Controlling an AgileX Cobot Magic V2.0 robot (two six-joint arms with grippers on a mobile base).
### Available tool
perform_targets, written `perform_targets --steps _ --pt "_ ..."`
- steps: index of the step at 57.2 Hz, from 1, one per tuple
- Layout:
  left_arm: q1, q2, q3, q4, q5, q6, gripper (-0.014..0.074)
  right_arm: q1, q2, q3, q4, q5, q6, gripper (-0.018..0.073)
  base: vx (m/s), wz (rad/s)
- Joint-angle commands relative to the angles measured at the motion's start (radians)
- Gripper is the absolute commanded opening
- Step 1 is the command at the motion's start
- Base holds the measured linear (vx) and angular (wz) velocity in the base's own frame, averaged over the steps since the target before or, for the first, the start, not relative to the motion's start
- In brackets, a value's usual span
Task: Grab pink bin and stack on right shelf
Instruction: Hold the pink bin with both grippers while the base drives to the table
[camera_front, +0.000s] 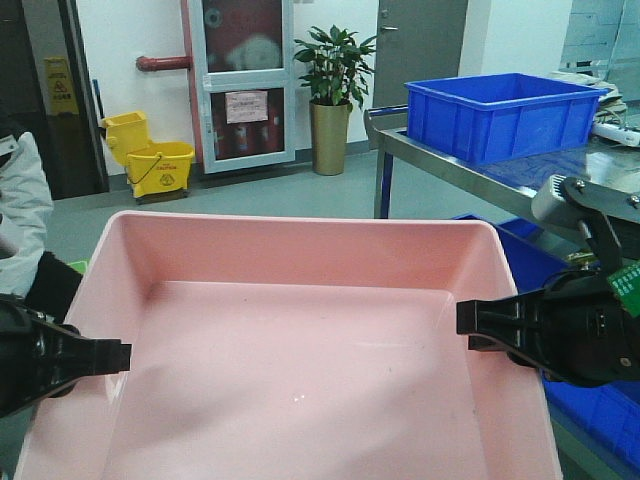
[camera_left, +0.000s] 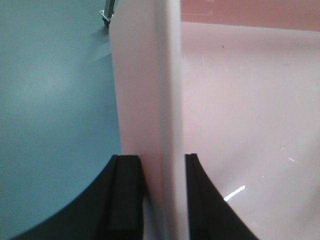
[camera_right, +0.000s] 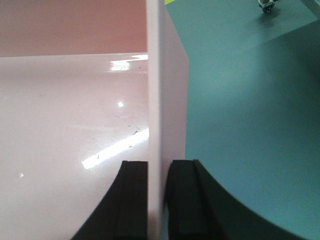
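at 9 o'clock the left gripper (camera_left: 163, 200) pinches the pink bin's (camera_front: 300, 340) left wall, jaws narrow; at 3 o'clock the right gripper (camera_right: 160, 200) clamps its right wall. farther off, at 2 o'clock, the right shelf (camera_front: 470, 168) carries a blue crate (camera_front: 500, 115).

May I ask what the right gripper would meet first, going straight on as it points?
The pink bin itself: the right gripper is shut on its right wall, so that wall would probably slide deeper into the grip.
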Motion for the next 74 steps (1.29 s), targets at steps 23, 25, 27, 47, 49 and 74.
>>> perform_targets --steps 23,25,27,47,49,74 --pt "0.011 -0.028 -0.027 0.005 -0.068 -0.009 -0.0001 -0.018 -0.031 -0.03 -0.063 -0.102 0.001 -0.0009 0.42 -0.14" --pt "0.011 -0.028 -0.027 0.005 -0.068 -0.009 -0.0001 -0.018 -0.031 -0.03 -0.063 -0.102 0.001 -0.0009 0.42 -0.3" --pt "0.011 -0.028 -0.027 0.005 -0.068 -0.009 -0.0001 -0.018 -0.031 -0.03 -0.063 -0.102 0.001 -0.0009 0.42 -0.34" --pt "0.011 -0.028 -0.027 0.005 -0.068 -0.009 -0.0001 -0.018 -0.031 -0.03 -0.063 -0.102 0.001 -0.0009 0.43 -0.51" --pt "0.011 -0.028 -0.027 0.005 -0.068 -0.009 -0.0001 -0.018 -0.031 -0.03 -0.063 -0.102 0.001 -0.0009 0.44 -0.67" --pt "0.011 -0.028 -0.027 0.005 -0.068 -0.009 -0.0001 -0.018 -0.031 -0.03 -0.063 -0.102 0.001 -0.0009 0.43 -0.7"
